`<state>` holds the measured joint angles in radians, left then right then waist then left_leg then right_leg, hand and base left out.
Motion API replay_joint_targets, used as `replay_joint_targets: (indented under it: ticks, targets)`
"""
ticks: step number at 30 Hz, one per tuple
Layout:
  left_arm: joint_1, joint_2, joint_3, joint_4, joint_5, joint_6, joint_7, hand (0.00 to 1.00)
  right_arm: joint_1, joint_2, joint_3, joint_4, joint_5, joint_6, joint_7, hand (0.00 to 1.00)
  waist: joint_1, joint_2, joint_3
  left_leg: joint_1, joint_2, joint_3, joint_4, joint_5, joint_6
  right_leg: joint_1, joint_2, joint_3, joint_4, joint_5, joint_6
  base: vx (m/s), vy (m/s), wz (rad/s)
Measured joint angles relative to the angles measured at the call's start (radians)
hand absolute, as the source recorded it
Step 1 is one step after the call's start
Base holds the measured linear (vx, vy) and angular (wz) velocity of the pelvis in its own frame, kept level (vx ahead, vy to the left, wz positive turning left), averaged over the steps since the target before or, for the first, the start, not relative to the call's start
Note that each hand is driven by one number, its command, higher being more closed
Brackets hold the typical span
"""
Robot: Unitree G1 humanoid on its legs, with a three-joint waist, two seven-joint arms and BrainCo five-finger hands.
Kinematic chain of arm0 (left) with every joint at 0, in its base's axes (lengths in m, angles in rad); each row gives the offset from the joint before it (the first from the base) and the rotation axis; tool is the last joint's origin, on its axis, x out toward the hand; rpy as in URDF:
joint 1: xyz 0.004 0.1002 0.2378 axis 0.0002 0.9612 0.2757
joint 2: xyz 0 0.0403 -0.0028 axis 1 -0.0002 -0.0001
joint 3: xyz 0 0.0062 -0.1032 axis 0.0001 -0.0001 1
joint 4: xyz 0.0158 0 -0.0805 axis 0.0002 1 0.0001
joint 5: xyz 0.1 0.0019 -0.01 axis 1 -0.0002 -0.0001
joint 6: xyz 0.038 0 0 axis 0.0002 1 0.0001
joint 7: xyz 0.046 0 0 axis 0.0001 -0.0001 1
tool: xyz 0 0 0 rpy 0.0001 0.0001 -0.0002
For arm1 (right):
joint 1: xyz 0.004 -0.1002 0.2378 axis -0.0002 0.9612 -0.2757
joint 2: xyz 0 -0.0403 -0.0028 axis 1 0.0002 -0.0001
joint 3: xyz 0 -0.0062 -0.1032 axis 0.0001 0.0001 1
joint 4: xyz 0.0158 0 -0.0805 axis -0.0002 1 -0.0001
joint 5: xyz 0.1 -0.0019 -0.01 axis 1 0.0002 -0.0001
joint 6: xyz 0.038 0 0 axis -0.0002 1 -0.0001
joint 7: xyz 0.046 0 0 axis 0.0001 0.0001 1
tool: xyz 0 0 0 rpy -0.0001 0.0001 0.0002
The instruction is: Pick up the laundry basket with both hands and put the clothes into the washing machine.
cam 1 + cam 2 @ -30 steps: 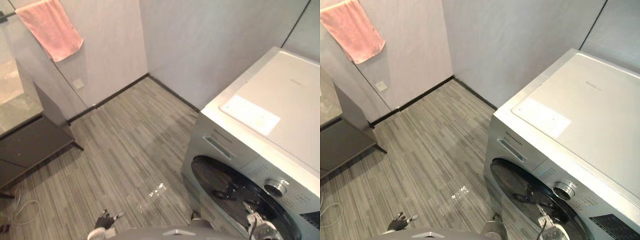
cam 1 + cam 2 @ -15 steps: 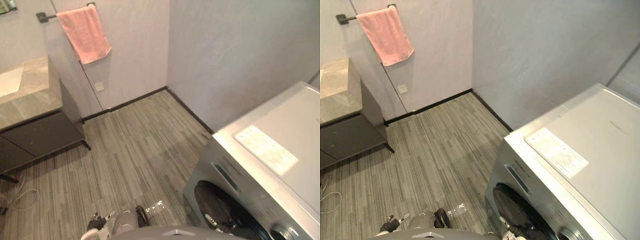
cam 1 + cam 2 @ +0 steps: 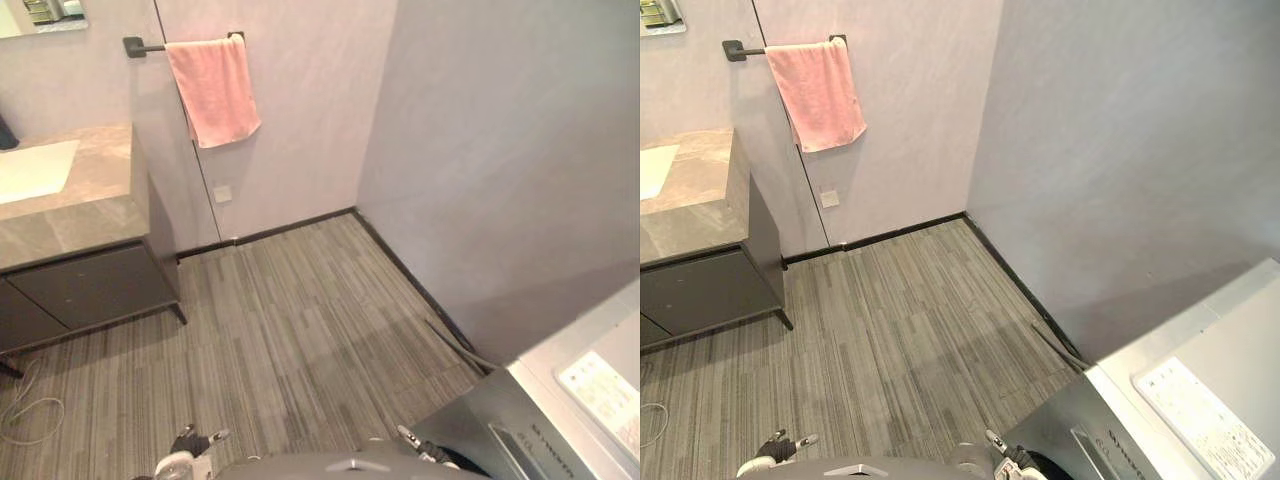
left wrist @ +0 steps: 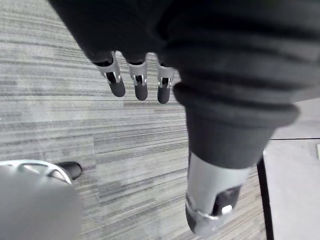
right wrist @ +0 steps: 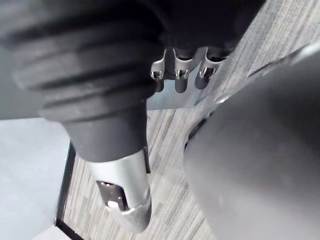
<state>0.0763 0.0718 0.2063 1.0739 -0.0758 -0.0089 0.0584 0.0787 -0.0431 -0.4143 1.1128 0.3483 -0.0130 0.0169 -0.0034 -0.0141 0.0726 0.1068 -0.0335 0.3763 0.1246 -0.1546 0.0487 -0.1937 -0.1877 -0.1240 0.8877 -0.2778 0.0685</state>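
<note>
Both the left hand point(image 4: 150, 75) and right hand point(image 5: 182, 70) hung slack-fingered and empty beside the washing machine point(image 3: 1160, 400), so how far the laundry had got I could not judge.

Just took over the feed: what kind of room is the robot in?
Most likely a bathroom or laundry room: a pink towel hangs on a wall rail, a stone-topped vanity with a sink stands at the left, and a washing machine sits at the lower right.

Soft, even indoor light fills the head views, bright on the grey walls point(image 3: 480, 150) and without hard glare. A broad, soft-edged shadow darkens the lower right wall above the washing machine point(image 3: 1200, 400). In both wrist views the near dark ribbed covers are out of focus, while the striped floor point(image 4: 60, 115) stays fairly crisp.
</note>
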Motion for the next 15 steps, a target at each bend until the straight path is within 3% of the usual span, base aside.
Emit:
replay_joint_targets:
  ticks: [2, 3, 4, 5, 6, 7, 10, 12, 15]
  targets:
    - [-0.015, -0.053, 0.026, -0.003, 0.003, -0.003, -0.002, 0.00, 0.014, -0.005, 0.018, 0.000, 0.000, 0.000, -0.001, 0.00, -0.006, 0.003, -0.003, 0.000, 0.021, -0.050, 0.009, -0.010, -0.021, 0.026, 0.055, 0.090, -0.298, 0.022, -0.012, 0.12, -0.133, 0.75]
    - [-0.015, -0.051, 0.039, -0.010, 0.010, -0.006, -0.006, 0.00, 0.018, -0.003, 0.023, 0.003, 0.000, 0.001, -0.001, 0.00, -0.004, -0.006, -0.005, 0.001, 0.022, -0.059, 0.012, -0.013, -0.030, 0.036, 0.061, 0.115, -0.392, 0.076, -0.019, 0.16, -0.187, 0.48]
    - [-0.015, -0.048, 0.065, -0.021, 0.013, -0.012, -0.006, 0.00, 0.019, -0.005, 0.033, 0.015, 0.026, 0.045, 0.025, 0.00, 0.004, -0.035, -0.010, 0.001, 0.016, -0.070, 0.017, -0.021, -0.047, 0.040, 0.045, 0.128, -0.501, 0.178, -0.028, 0.18, -0.222, 0.30]
    - [-0.014, -0.046, 0.078, -0.023, 0.023, -0.012, -0.005, 0.00, 0.015, -0.011, 0.037, 0.032, 0.068, 0.089, 0.051, 0.00, 0.005, -0.051, -0.014, 0.001, 0.011, -0.081, 0.029, -0.030, -0.059, 0.047, 0.033, 0.139, -0.526, 0.203, 0.020, 0.21, -0.271, 0.31]
    - [-0.010, -0.064, 0.080, -0.021, 0.043, -0.012, -0.006, 0.00, 0.013, -0.036, 0.038, 0.046, 0.123, 0.143, 0.091, 0.00, 0.000, -0.035, -0.024, -0.005, 0.032, -0.097, 0.037, -0.035, -0.069, 0.064, 0.047, 0.114, -0.556, 0.202, 0.021, 0.25, -0.226, 0.31]
    - [-0.012, -0.083, 0.088, -0.013, 0.052, -0.013, -0.006, 0.00, 0.022, -0.053, 0.037, 0.049, 0.145, 0.162, 0.117, 0.00, -0.009, -0.006, -0.033, -0.007, 0.047, -0.108, 0.029, -0.031, -0.071, 0.087, 0.057, 0.089, -0.604, 0.212, 0.019, 0.20, -0.163, 0.28]
    - [-0.021, -0.093, 0.106, 0.009, 0.036, -0.013, -0.007, 0.00, 0.044, -0.052, 0.018, 0.045, 0.158, 0.160, 0.111, 0.00, -0.016, 0.006, -0.041, 0.006, 0.051, -0.142, -0.013, -0.016, -0.071, 0.144, 0.068, 0.053, -0.706, 0.247, 0.024, 0.15, -0.033, 0.25]
    - [-0.023, -0.090, 0.106, 0.011, 0.029, -0.014, -0.009, 0.00, 0.062, -0.041, 0.007, 0.053, 0.128, 0.137, 0.091, 0.00, 0.004, -0.010, -0.049, 0.018, 0.045, -0.152, -0.040, -0.006, -0.065, 0.177, 0.068, 0.044, -0.761, 0.271, 0.027, 0.13, 0.054, 0.18]
    - [-0.019, -0.054, 0.107, 0.031, 0.020, -0.015, -0.019, 0.00, 0.078, -0.004, -0.023, 0.062, 0.052, 0.080, 0.058, 0.00, 0.007, -0.043, -0.063, 0.028, 0.027, -0.176, -0.040, 0.002, -0.056, 0.212, 0.062, 0.028, -0.798, 0.279, 0.030, 0.10, 0.047, 0.17]
